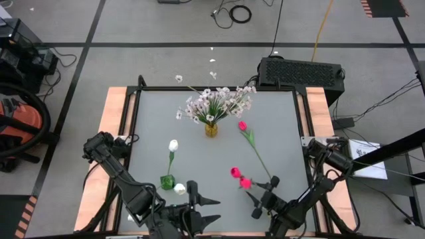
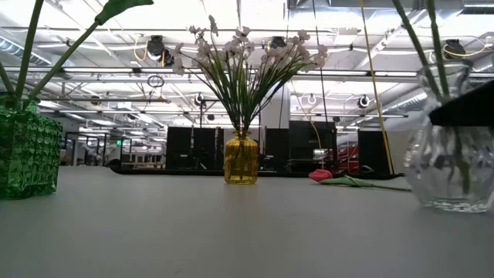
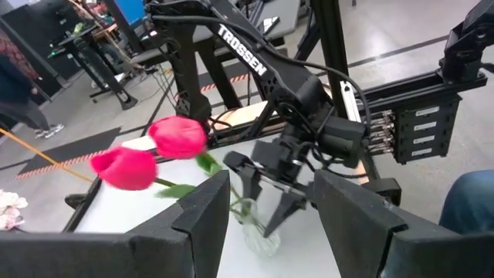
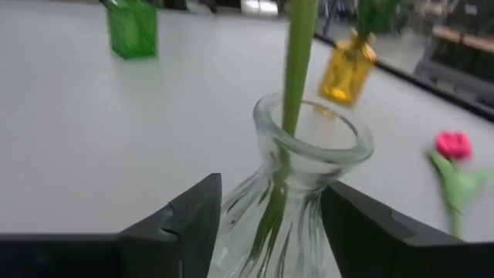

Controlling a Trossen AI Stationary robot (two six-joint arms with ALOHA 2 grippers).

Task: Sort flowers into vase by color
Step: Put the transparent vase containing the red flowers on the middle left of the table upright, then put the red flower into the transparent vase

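Observation:
A clear glass vase [image 4: 297, 166] holds two pink-red tulips [image 3: 150, 154] and stands between the open fingers of my right gripper [image 4: 270, 193], near the table's near right corner [image 1: 264, 196]. A third pink-red tulip [image 1: 243, 125] lies flat on the table. The green vase [image 1: 167, 180] holds white tulips [image 1: 173, 145]. The yellow vase [image 1: 211, 129] holds the pale blossom sprays [image 1: 219, 101]. My left gripper [image 1: 216, 209] is open and empty at the near edge, and it points toward the clear vase. My right gripper has a finger [image 4: 189, 220] on each side of the clear vase's shoulder [image 4: 255, 201], just below the neck, coming in level. Whether the fingers touch the glass cannot be told. The vase stands upright on the table.
The lying tulip's stem [image 1: 260, 159] runs slantwise from mid-table toward my right gripper. The three vases stand apart, with bare table [image 1: 153, 113] between them and along the far left side. A black box [image 1: 300, 72] sits beyond the far edge.

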